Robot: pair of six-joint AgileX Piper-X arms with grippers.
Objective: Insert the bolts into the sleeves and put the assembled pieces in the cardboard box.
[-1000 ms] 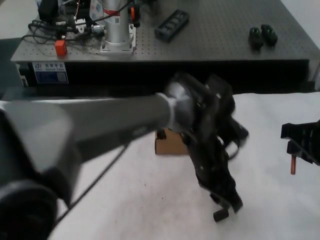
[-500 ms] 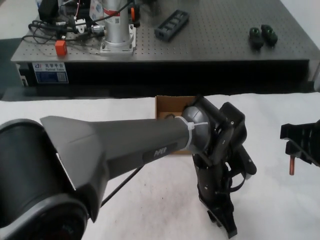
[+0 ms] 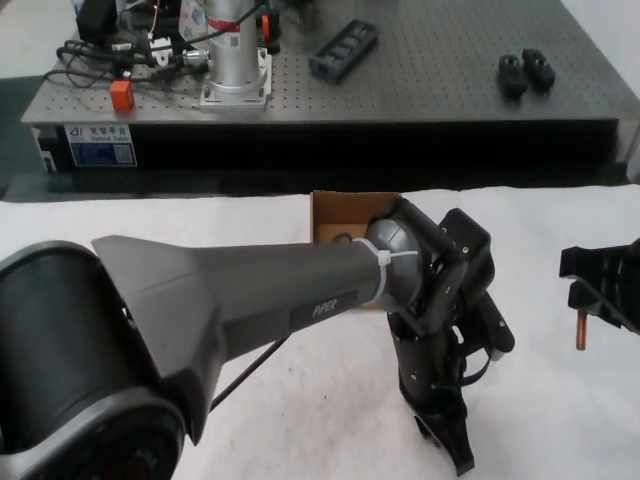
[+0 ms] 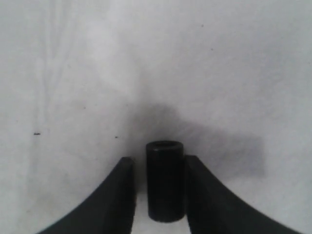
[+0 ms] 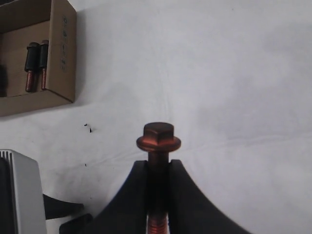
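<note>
A black sleeve (image 4: 165,187) lies on its side between the fingers of my left gripper (image 4: 159,161), which is around it on the white cloth but not yet shut. In the high view the left arm stretches across the middle, its gripper (image 3: 452,450) pointing down near the front edge. My right gripper (image 5: 158,165) is shut on the shank of a copper bolt (image 5: 158,137), head outward. It hangs at the right edge (image 3: 600,292) with the bolt (image 3: 581,330) pointing down. The cardboard box (image 5: 62,58) holds more than two assembled pieces (image 5: 35,63). It sits behind the left wrist (image 3: 340,212).
A white cloth (image 3: 300,400) covers the bench. Behind it stands a perforated metal table (image 3: 450,80) with a metal post (image 3: 235,50), a black tray (image 3: 343,48), an orange block (image 3: 121,95) and two black parts (image 3: 525,72).
The left arm has swung back and lowered, reaching the sleeve near the front edge and uncovering the cardboard box. The right gripper with its bolt has hardly moved.
</note>
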